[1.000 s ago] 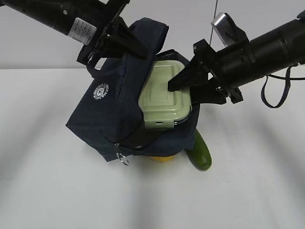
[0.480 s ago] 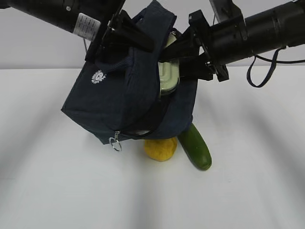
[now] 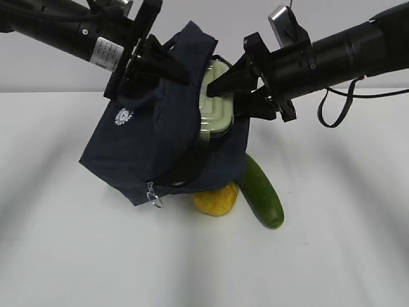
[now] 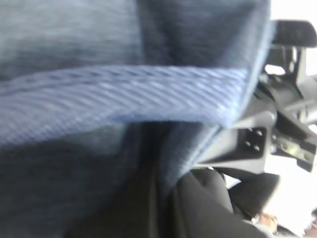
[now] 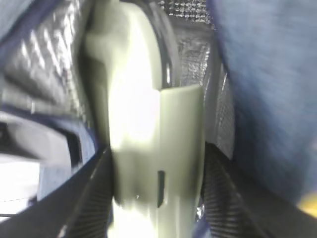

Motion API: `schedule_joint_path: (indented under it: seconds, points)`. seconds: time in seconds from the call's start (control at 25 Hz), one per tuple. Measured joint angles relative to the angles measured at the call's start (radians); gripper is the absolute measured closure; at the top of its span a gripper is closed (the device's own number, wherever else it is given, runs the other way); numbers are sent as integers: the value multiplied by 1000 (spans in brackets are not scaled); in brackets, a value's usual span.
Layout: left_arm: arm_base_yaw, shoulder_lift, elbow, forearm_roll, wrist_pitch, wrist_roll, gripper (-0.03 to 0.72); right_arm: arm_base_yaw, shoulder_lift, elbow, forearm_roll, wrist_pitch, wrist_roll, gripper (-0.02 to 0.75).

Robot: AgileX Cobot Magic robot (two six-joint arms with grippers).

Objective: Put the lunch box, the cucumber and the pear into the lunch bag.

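The navy lunch bag (image 3: 160, 147) hangs tilted above the table. My left gripper (image 3: 156, 64) is shut on its upper rim and handle fabric (image 4: 124, 94). My right gripper (image 3: 220, 86) holds the sage-green lunch box (image 3: 214, 105), which sits partly inside the bag's mouth. In the right wrist view the lunch box (image 5: 148, 129) stands edge-on between my fingers (image 5: 223, 198), with silver lining (image 5: 193, 54) around it. The yellow pear (image 3: 216, 199) and the dark green cucumber (image 3: 262, 192) lie on the table under the bag.
The zipper's ring pull (image 3: 154, 200) dangles at the bag's lower left corner. A white round logo (image 3: 123, 116) faces left. A black cable loop (image 3: 332, 105) hangs from the right arm. The white table (image 3: 345, 256) stretches around.
The right gripper has pushed the lunch box further into the bag's mouth. The bag has swung left and its zipper corner risen a little.
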Motion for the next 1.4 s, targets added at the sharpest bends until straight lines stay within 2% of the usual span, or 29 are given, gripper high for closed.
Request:
schedule_joint_path:
  seconds: [0.24, 0.44, 0.6, 0.8, 0.96, 1.4]
  points:
    - [31, 43, 0, -1, -1, 0, 687, 5, 38, 0, -1, -7, 0, 353]
    - [36, 123, -1, -143, 37, 63, 687, 5, 65, -30, -32, -23, 7, 353]
    - [42, 152, -1, -241, 40, 157, 687, 51, 114, -125, -84, -40, 50, 353]
    - [63, 159, -1, -205, 30, 179, 687, 111, 196, -243, -156, -51, 100, 353]
    - [67, 161, -1, -195, 26, 180, 687, 143, 265, -289, -159, -61, 106, 353]
    - [69, 163, -1, -187, 13, 183, 687, 163, 364, -306, -22, -49, 39, 353]
